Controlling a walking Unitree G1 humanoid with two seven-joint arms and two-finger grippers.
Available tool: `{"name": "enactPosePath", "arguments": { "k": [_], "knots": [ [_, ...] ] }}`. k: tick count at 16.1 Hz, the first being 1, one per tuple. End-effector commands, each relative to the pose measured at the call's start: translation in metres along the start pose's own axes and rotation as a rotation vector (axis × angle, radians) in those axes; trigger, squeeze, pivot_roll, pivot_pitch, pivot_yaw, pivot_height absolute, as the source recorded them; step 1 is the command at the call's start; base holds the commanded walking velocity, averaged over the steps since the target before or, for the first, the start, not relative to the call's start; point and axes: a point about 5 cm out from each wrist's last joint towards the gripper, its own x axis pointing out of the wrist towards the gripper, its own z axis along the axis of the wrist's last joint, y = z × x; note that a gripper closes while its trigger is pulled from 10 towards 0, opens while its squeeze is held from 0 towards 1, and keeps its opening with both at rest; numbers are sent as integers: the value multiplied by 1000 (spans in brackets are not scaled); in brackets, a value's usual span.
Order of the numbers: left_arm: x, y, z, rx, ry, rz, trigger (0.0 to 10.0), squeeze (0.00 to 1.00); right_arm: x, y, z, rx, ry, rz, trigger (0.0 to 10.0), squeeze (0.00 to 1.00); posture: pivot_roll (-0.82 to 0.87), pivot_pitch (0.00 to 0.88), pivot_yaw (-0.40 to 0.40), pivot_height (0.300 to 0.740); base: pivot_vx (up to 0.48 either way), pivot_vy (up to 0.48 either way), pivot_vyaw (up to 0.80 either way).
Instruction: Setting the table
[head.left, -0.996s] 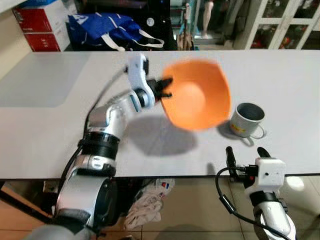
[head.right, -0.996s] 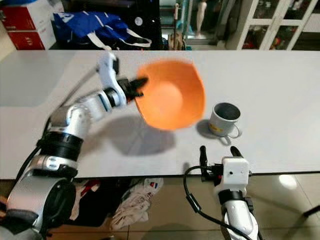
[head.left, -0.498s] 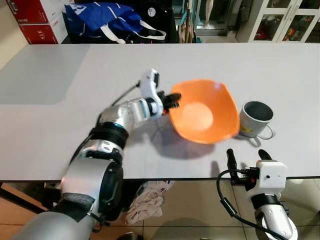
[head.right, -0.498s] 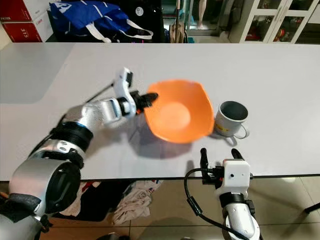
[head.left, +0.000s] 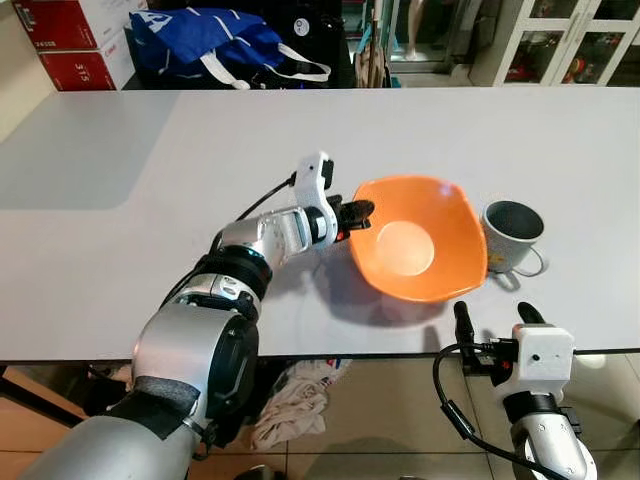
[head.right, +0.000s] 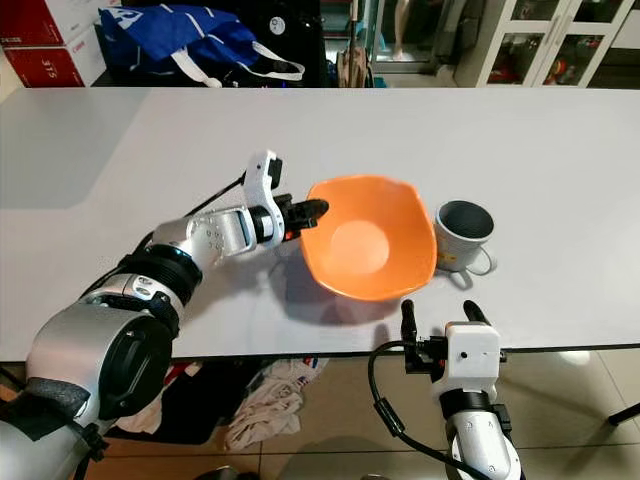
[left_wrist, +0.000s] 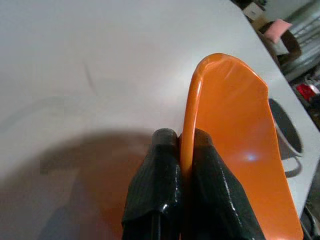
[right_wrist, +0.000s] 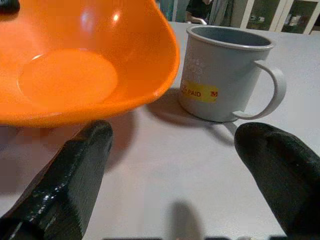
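Left gripper (head.left: 358, 214) clamped on shallow orange plastic bowl's (head.left: 418, 250) rim, just beside grey metal mug (head.left: 511, 234). Lower level; avoid mug. Right gripper (head.right: 437, 313) fingers apart, idle.

The white table (head.left: 120, 160) lies open to the left and across its far side, while near the right front edge the orange bowl (head.left: 420, 250), pinched at its rim by the left pincer (head.left: 358, 215), sits just beside the grey mug (head.left: 510, 235), leaving little gap between them.
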Motion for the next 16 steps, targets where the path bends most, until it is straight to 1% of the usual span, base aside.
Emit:
{"name": "enactPosePath", "arguments": {
  "k": [1, 3, 4, 5, 6, 8, 9, 10, 11, 12, 16],
  "knots": [
    [2, -7, 11, 16, -38, -7, 0, 0, -2, 0, 2, -4, 0, 1, 10000, 0, -216, 28, 47, 740, 0, 0, 0],
    [3, -7, 9, 35, -42, 2, 0, 0, -2, 0, 2, -5, 1, 0, 10000, 0, -218, 29, 48, 740, 0, 0, 0],
    [3, -5, 9, 51, -41, 29, 0, 0, -2, 0, 2, -5, 2, 0, 10000, 0, -218, 29, 48, 740, 0, 0, 0],
    [3, -4, 8, 65, -41, 40, 3686, 0, -3, 0, 2, -4, 2, -1, 10000, 0, -221, 31, 50, 740, 0, 0, 0],
    [3, -2, 5, 78, -32, 52, 10000, 0, -3, 0, 2, -4, 2, -1, 10000, 0, -221, 31, 50, 740, 0, 0, 0],
    [3, 2, 2, 110, -23, 86, 10000, 0, -3, 0, 2, -5, 3, 0, 10000, 0, -224, 34, 50, 740, 0, 0, 0],
    [3, 4, 1, 117, -21, 94, 10000, 39, -4, 0, 2, -6, 4, 0, 10000, 0, -225, 33, 49, 740, 0, 0, 0],
    [2, 5, 0, 126, -19, 102, 10000, 341, -4, 0, 2, -7, 4, -1, 10000, 0, -226, 35, 49, 740, 0, 0, 0],
    [2, 6, -1, 127, -19, 109, 10000, 949, -5, 0, 2, -8, 5, -1, 10000, 0, -227, 34, 48, 740, 0, 0, 0],
    [2, 7, -2, 129, -19, 114, 10000, 1000, -5, 0, 2, -8, 5, -1, 10000, 0, -227, 34, 48, 740, 0, 0, 0],
    [2, 10, -7, 134, -15, 131, 10000, 1000, -5, 0, 2, -11, 10, 1, 10000, 0, -229, 36, 46, 740, 0, 0, 0]
  ]
}}
